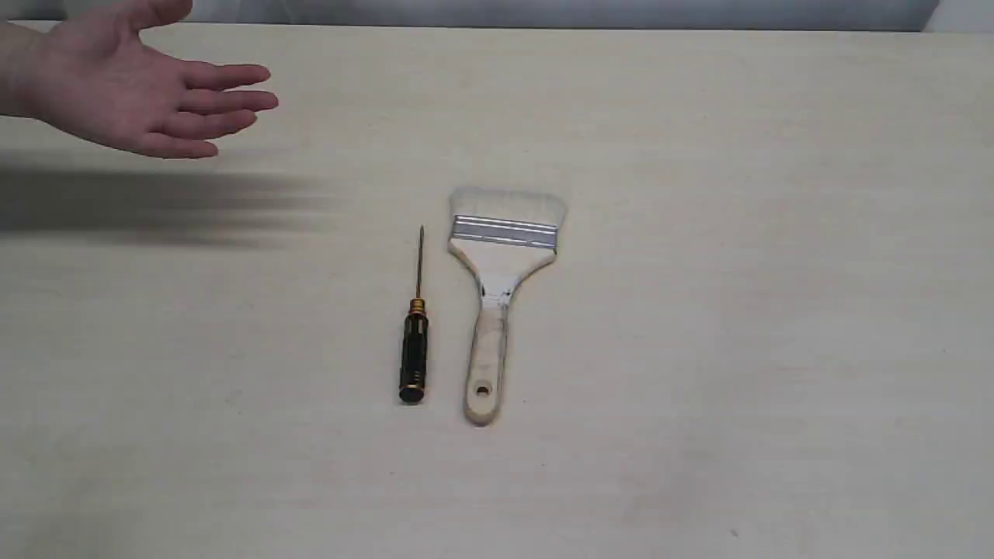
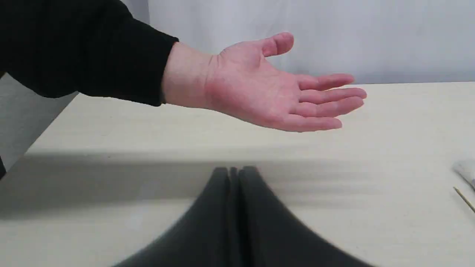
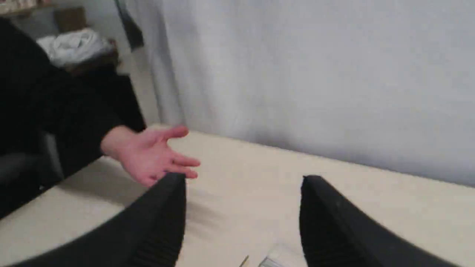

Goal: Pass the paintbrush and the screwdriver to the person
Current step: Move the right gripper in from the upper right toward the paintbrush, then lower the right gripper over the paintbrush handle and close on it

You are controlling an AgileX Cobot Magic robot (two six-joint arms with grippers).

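- Exterior view: a wide flat paintbrush (image 1: pixel 501 268) with pale bristles, a silver ferrule and a light wooden handle lies flat near the middle of the pale wooden table (image 1: pixel 738 310), bristles toward the far edge.
- Just beside it, on its left in that view and not touching it, lies a slim screwdriver (image 1: pixel 415 334) with a black handle, gold collar and thin dark shaft. It lies parallel to the brush, tip pointing the same way.
- The person's bare hand (image 1: pixel 132 93) is held palm open over the table's far left corner, well apart from both tools and empty.
- In the left wrist view the left gripper (image 2: pixel 234 171) has its dark fingers pressed together with nothing between them.
- In the right wrist view the right gripper (image 3: pixel 243 180) is spread wide and empty.
- By my reading, no handover has been made: each tool has yet to be grasped, carried and released into the palm.
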